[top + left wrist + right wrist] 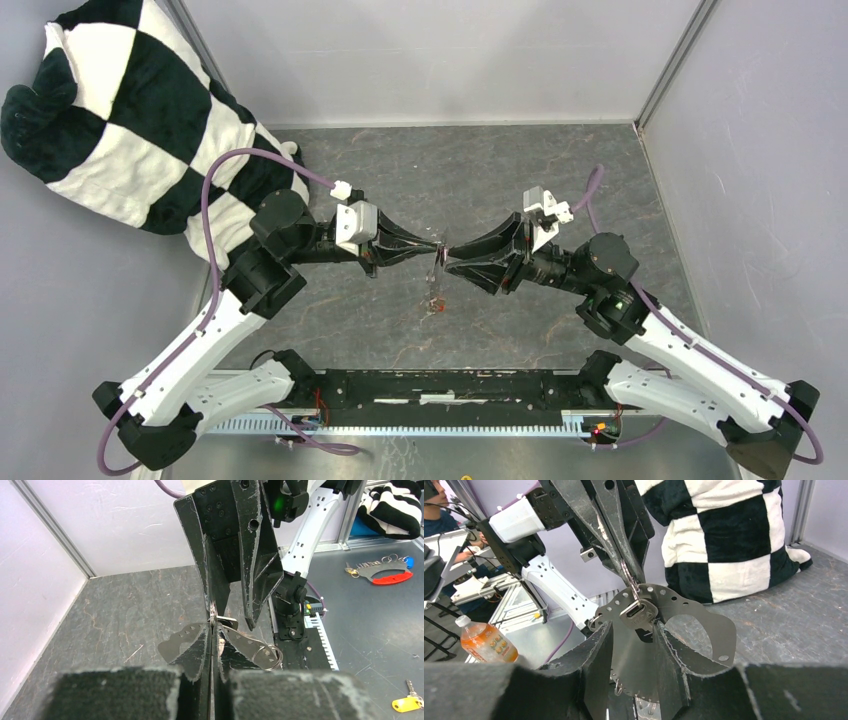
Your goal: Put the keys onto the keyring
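One keyring (714, 625) in left claw (436, 249), right claw (451, 262) spread, checkered pillow (130, 110) behind

We see the keyring (711, 625) — a thin, silvery, hole-dotted loop — upright over the table's (400, 180) middle, one small key (638, 611) against it.

grippers: I count two, left gripper (437, 251) and right gripper (448, 263)
keyrings (719, 626): two
checkered cushion (130, 110): one
orange bottle (486, 642): one
yellow-tagged key (407, 703): one

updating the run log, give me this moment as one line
left end effector: shut on keyring, mid-air; right end effector: astride keyring, grip unclear; red tag: close by, toward bases
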`<state>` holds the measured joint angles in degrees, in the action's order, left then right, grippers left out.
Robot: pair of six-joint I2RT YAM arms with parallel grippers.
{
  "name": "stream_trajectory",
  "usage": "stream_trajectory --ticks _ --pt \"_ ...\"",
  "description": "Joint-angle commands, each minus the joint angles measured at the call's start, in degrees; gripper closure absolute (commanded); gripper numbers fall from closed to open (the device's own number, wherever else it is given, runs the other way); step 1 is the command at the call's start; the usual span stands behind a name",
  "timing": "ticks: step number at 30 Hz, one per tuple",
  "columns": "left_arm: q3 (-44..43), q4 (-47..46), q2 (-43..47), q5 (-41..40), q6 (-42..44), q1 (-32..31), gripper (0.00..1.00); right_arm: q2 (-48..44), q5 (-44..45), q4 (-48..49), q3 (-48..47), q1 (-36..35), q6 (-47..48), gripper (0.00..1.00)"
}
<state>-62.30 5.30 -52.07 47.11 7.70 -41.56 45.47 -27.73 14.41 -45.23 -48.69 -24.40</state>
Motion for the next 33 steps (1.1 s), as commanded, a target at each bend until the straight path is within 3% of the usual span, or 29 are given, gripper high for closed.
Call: stream_trajectory --ticks 1,10,16,22,30,33 --pt "-1.1 -4.2 1.3 0.8 -2.2 0.0 0.98 0.7 0.2 7.4 0.7 0.2 -3.4 0.59" --pt "-0.2 -2.9 1.6 -1.4 -0.5 0.0 0.98 3.2 -1.5 12.0 2.9 0.2 -5.5 0.56" --pt "0.2 -2.6 2.1 -1.4 -0.3 0.0 0.98 2.9 1.6 10.3 3.2 0.2 -4.1 0.83" --pt "0.8 -1.8 2.9 -1.8 0.5 0.0 0.98 0.7 4.1 5.7 3.2 0.2 -1.0 0.99" --pt "0.8 -1.5 2.8 -1.8 1.9 0.0 0.98 0.3 -1.4 1.3 3.6 0.1 0.2 0.99" --pt "0.5 -1.2 2.6 -1.3 2.2 0.0 0.98 1.6 -4.5 -1.5 1.5 0.2 1.4 0.95"
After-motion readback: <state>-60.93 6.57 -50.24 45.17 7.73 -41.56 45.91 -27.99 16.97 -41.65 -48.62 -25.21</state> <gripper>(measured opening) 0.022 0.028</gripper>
